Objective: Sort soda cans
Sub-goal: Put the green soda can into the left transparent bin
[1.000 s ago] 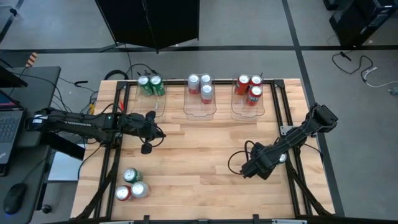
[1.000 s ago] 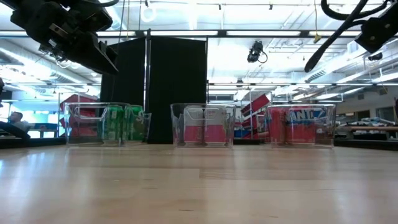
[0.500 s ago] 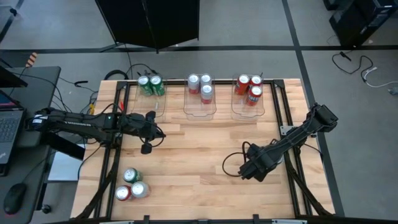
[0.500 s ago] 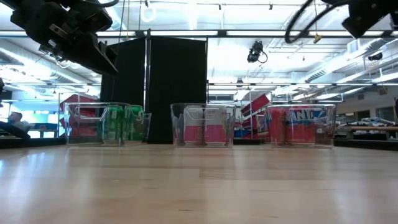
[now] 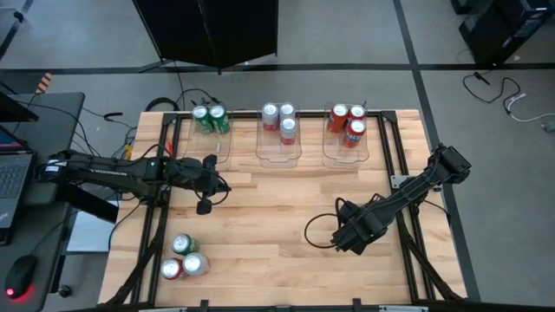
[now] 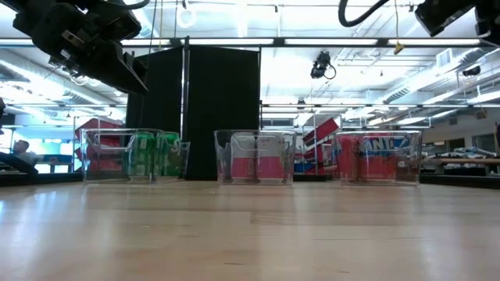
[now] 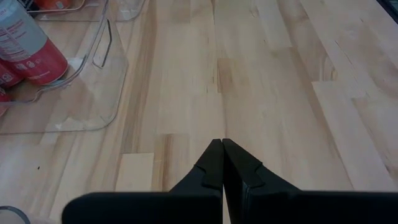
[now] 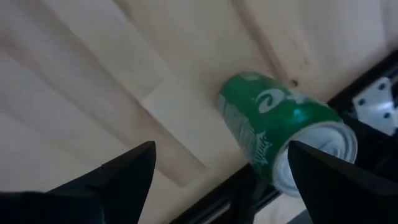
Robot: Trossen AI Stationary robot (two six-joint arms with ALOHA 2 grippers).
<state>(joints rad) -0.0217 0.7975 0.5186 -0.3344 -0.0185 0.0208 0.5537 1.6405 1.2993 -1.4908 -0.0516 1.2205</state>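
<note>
Soda cans [image 5: 279, 119] are seen from above in three clear bins [image 5: 279, 154] along the far edge of the table [image 5: 277, 208]: two green, three silver-white, three red. Three loose cans [image 5: 183, 258], one green, one red, one silver-white, are grouped at the near left corner, close to the edge. The middle of the wooden top is left bare. The left gripper [image 5: 217, 184] is held just in front of the green bin; the right gripper [image 5: 340, 239] is held over the right half, near the black frame [image 5: 404, 227]. Anything under the right arm is hidden.

At table height the bins [image 6: 256, 156] are lined up at the back, colours blurred through the plastic. The left gripper [image 6: 117, 70] is raised at upper left; the right arm is cut off by the top edge. The loose cans are not caught.

From the left wrist, the left gripper [image 7: 222, 149] is shown with fingers pressed together on nothing, above bare wood. One bin wall [image 7: 112, 62] and cut-off cans [image 7: 31, 43] are seen at the side.

From the right wrist, the right gripper [image 8: 222, 146] is shown with fingers spread wide. A green can [image 8: 280, 130], silver top and white lettering, is seen beyond them, untouched, against the frame [image 8: 249, 186]. It stands upright.
</note>
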